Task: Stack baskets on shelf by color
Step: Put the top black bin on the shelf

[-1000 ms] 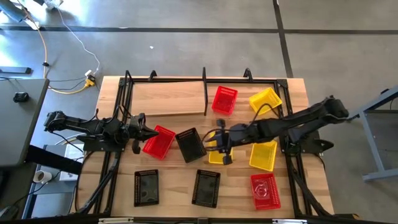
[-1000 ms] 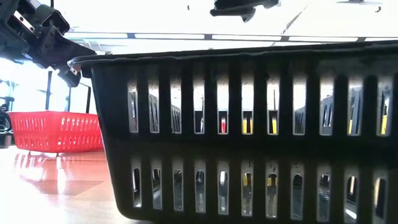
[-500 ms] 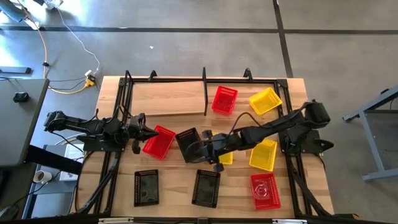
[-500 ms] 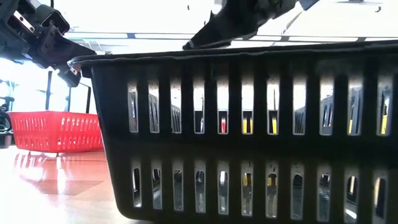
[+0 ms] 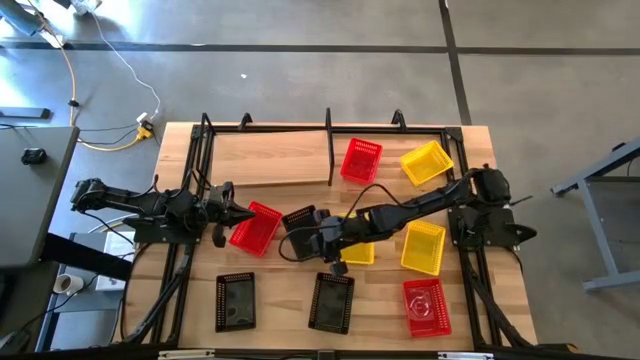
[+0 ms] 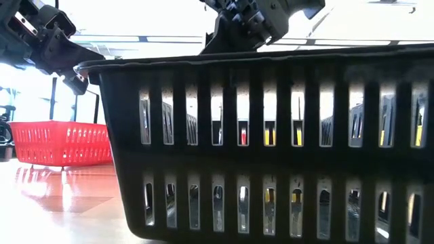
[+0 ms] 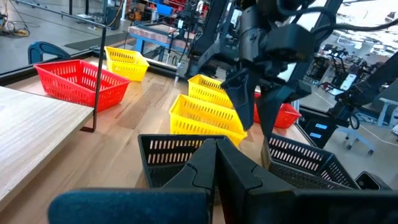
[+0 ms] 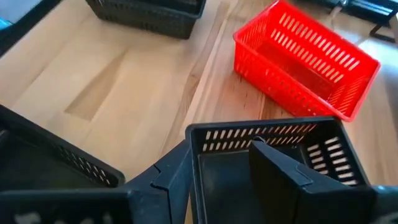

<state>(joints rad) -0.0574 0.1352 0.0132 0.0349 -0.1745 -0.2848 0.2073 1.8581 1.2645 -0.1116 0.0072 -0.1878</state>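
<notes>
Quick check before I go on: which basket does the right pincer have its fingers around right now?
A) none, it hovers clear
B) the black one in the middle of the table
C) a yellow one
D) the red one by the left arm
A: in the right wrist view the open right pincer hovers above the black basket, not yet around its wall; the red basket lies beyond it.

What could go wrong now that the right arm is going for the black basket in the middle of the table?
1. The right gripper has open jaws above the tilted black basket; closing on one wall could tip or drag it.
2. A red basket sits close beside it at the shut left gripper; the arms may crowd each other.
3. The right arm stretches over a yellow basket; it might snag it.
</notes>
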